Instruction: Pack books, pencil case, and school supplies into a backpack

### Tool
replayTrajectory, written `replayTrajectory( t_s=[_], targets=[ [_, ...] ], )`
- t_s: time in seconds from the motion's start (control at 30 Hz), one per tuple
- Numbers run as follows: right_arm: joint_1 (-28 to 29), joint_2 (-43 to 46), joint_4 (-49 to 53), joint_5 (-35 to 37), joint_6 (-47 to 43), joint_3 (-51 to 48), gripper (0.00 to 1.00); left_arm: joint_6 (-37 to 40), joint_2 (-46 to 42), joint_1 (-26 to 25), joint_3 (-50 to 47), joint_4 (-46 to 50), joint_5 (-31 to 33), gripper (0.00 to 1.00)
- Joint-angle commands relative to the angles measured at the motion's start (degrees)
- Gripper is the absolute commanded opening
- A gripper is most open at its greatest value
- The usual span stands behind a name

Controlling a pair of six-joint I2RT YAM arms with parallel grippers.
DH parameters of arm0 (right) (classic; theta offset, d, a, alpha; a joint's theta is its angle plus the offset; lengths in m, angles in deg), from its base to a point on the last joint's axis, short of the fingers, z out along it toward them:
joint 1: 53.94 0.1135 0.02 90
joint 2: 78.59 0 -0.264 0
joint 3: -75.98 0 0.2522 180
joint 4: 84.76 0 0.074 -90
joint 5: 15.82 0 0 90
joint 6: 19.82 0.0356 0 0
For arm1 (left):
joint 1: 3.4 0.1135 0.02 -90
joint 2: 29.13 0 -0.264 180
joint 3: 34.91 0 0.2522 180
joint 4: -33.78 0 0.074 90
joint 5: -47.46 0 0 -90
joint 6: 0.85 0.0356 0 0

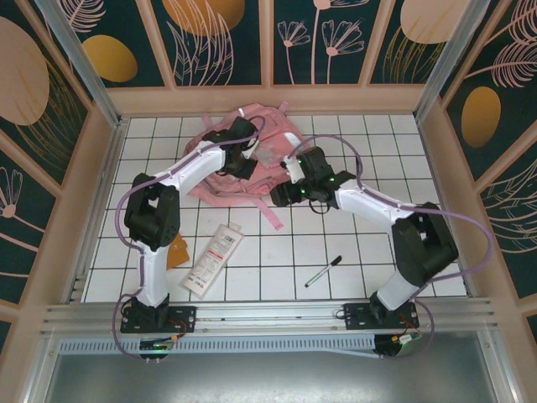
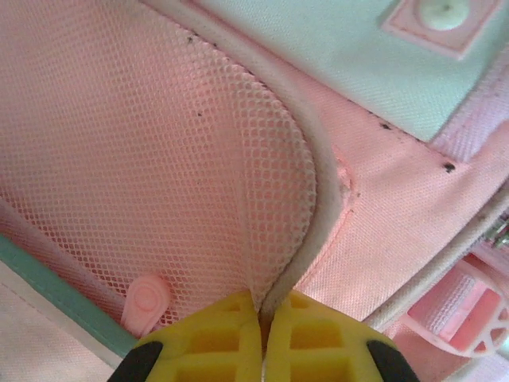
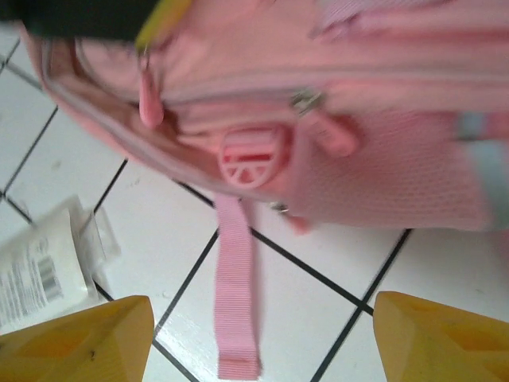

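Pink backpack [image 1: 273,138] mesh clenched in left end effector [image 2: 261,322], right end effector [image 3: 262,334] released, partly cropped

The backpack [image 2: 398,207] is matt pink woven cloth, with an open-weave mesh panel [image 2: 159,159] edged in smooth piping and a moulded plastic buckle [image 3: 250,155]. The counter [image 3: 318,318] is smooth white tile with a slight sheen. The pencil case [image 3: 36,274] has shiny, crinkled clear wrapping.

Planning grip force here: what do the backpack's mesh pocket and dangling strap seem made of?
The mesh pocket looks like soft pink synthetic netting, matte, its open holes visible, edged with pale piping. The strap looks like flat woven webbing, perhaps nylon, with fine ribbing.
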Motion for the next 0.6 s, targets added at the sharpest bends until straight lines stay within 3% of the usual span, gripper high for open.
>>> replayTrajectory(
  t_s=[0.0,0.2,0.57],
  targets=[
    [-2.0,-4.5,5.5,-5.7,-8.9,8.1,0.74,-2.4,-2.8,0.3,6.8,4.8,-3.2,0.0],
    [-6.0,-11.6,8.2,-7.1,-10.5,16.7,0.73,-3.9,-0.4,0.3,13.8,9.7,-10.2,0.0],
    [-8.0,-15.0,11.1,-6.1,-17.1,21.4,0.67,-3.1,5.8,0.4,25.3,17.3,-11.4,0.0]
  ],
)
